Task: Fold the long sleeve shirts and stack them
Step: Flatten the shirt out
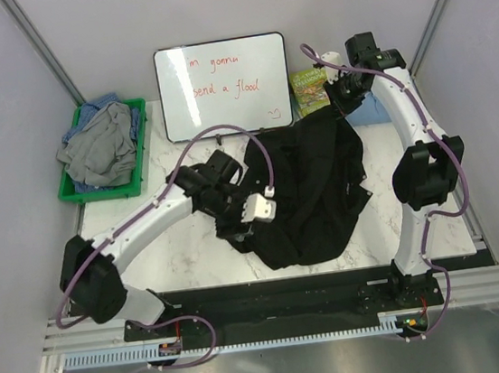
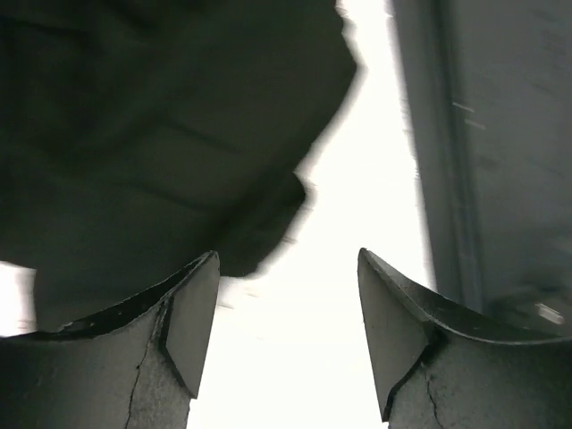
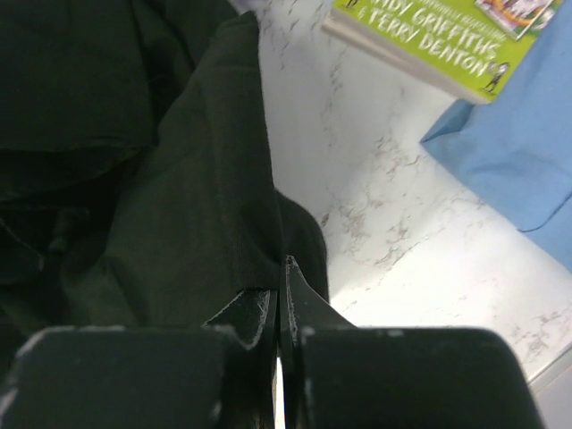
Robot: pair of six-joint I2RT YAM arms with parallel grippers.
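A black long sleeve shirt [image 1: 309, 188] lies crumpled on the marble table [image 1: 184, 249]. My left gripper [image 1: 239, 229] hovers at its left edge. In the left wrist view the left gripper [image 2: 286, 268] is open, with only bright table between the fingers [image 2: 192, 313] and the black shirt [image 2: 152, 134] just beyond them on the left. At the shirt's far right corner, my right gripper [image 1: 344, 102] is shut. In the right wrist view it [image 3: 281, 268] pinches a raised ridge of the black shirt [image 3: 197, 197]. A light blue shirt [image 3: 509, 152] lies flat beside it.
A green bin [image 1: 141, 154] at the far left holds grey and blue shirts [image 1: 99, 150]. A whiteboard [image 1: 223, 85] stands at the back. A green-covered book [image 1: 310, 88], also in the right wrist view [image 3: 429, 36], lies next to it. Grey walls close in on both sides.
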